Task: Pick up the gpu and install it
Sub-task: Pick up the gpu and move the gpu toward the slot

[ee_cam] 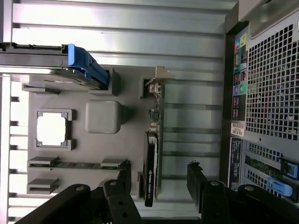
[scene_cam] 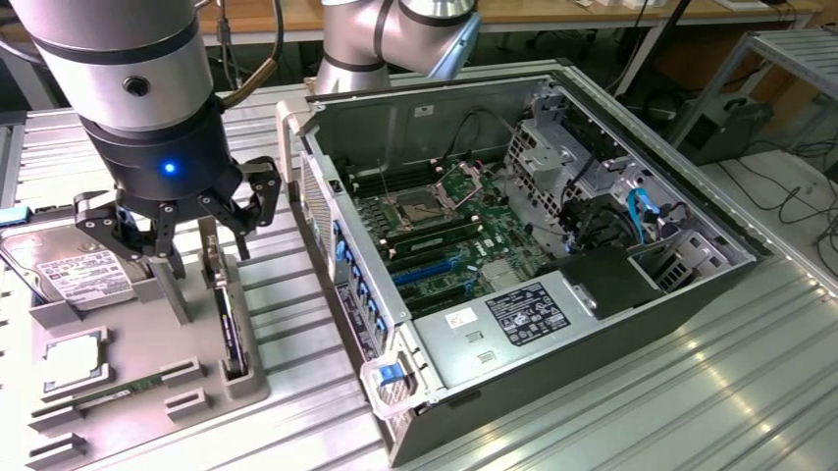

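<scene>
Arm (scene_cam: pixel 125 78) vert, wrist down | jaws wide open | above gpu (ee_cam: pixel 150 172)

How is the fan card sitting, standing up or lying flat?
Standing up on edge. The gpu sits in a slot of the gray holder, thin edge up, below the open gripper.

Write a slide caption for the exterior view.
Open gripper hovers over the gpu standing on edge in a gray fixture, beside the open computer case.

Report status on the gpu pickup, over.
End effector open above gpu. Card on edge in tray slot, not gripped. Hard drive aside on the tray, clear of the card.
</scene>
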Controlling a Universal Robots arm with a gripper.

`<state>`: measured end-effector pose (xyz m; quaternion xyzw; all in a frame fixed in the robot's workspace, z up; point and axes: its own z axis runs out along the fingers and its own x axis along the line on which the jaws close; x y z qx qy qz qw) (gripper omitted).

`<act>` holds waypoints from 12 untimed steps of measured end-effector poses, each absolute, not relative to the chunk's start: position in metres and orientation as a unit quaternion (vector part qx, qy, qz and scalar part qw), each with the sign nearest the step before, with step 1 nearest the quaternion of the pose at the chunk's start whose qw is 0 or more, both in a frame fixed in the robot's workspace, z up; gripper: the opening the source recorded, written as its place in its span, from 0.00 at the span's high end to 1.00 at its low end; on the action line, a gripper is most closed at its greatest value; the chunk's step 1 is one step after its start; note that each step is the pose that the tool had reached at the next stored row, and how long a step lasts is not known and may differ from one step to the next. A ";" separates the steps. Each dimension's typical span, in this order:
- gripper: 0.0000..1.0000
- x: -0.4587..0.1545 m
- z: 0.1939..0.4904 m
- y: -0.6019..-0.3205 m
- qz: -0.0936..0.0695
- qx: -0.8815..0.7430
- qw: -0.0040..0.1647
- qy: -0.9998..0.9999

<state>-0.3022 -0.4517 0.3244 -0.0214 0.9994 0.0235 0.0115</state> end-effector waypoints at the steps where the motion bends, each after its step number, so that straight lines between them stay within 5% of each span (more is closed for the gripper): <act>1: 0.40 -0.302 0.324 -0.452 0.024 -0.021 0.011 0.999; 12: 0.40 -0.302 0.318 -0.453 0.025 -0.021 0.012 0.999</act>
